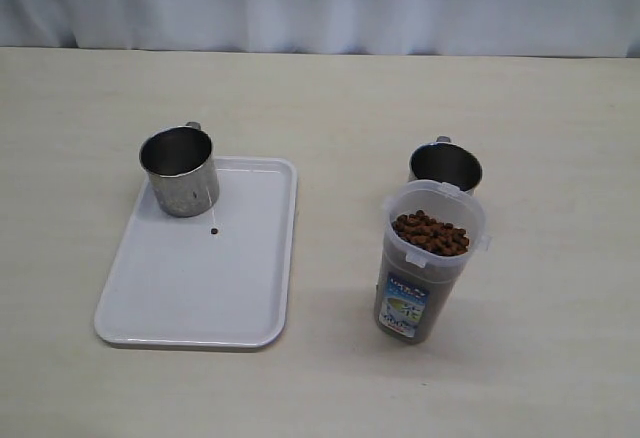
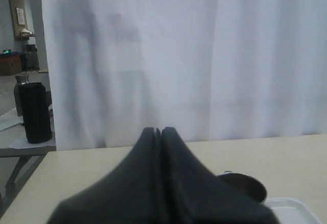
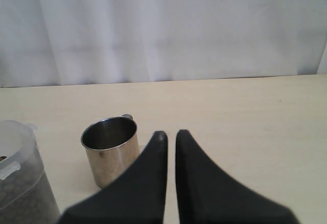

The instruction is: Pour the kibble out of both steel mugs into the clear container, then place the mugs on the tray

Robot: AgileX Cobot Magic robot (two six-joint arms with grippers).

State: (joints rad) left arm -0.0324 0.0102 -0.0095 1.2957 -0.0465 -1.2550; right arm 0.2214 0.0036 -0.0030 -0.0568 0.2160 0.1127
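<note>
Container (image 1: 400,270) nearest, upright on the bench (image 1: 540,348), right of centre; long axis vertical, mouth up and open, label facing the camera; kibble (image 1: 430,231) fills it almost to the rim. Right mug (image 1: 446,166) just behind the container, upright on the bench, mouth up, handle pointing to the far edge; bare steel inside in the right wrist view. Tray (image 1: 200,293) flat on the bench, left of the container and apart from it; long axis runs near to far, far end leaning slightly right. Left mug (image 1: 182,183) upright on the tray's far left corner, mouth up, handle also pointing away. One loose pellet (image 1: 214,231) on the tray just in front of that mug. Left gripper (image 2: 157,131) closed, fingertips pressed together, nothing between them; raised over the bench. Right gripper (image 3: 169,134) closed to a thin slit, empty; well back from the right mug, not touching it.
</note>
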